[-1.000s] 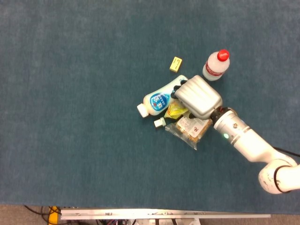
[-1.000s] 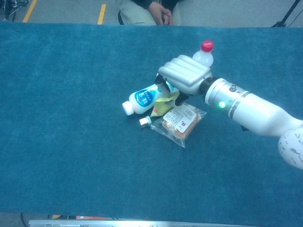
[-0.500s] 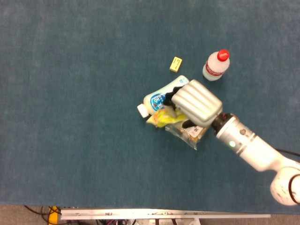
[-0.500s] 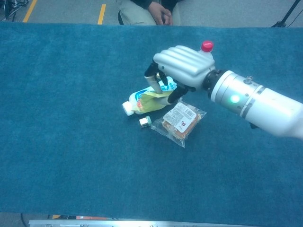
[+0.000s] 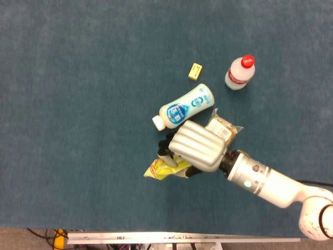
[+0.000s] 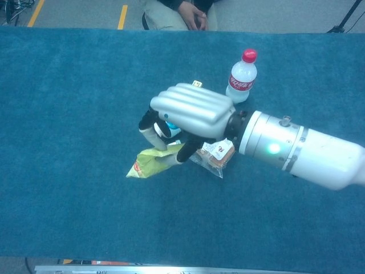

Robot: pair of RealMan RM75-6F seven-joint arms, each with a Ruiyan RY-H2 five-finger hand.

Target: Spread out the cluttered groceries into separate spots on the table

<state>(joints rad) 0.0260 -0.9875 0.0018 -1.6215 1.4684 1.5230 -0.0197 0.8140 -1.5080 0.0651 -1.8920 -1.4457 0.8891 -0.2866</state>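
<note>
Blue table [image 5: 78, 104]: right hand [image 5: 197, 148] holds yellow packet [image 5: 164, 167]

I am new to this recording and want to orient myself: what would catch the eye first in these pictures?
The big silver right hand over the middle of the table, gripping a yellow snack packet lifted clear of the pile. Behind it lie a white-and-blue bottle on its side and a clear-wrapped bread packet. Further back, a red-capped bottle stands upright, with a small yellow box to its left.

head: straight down on table [image 5: 78, 104] | chest: lower, oblique, facing forward | shared: tabletop
</note>
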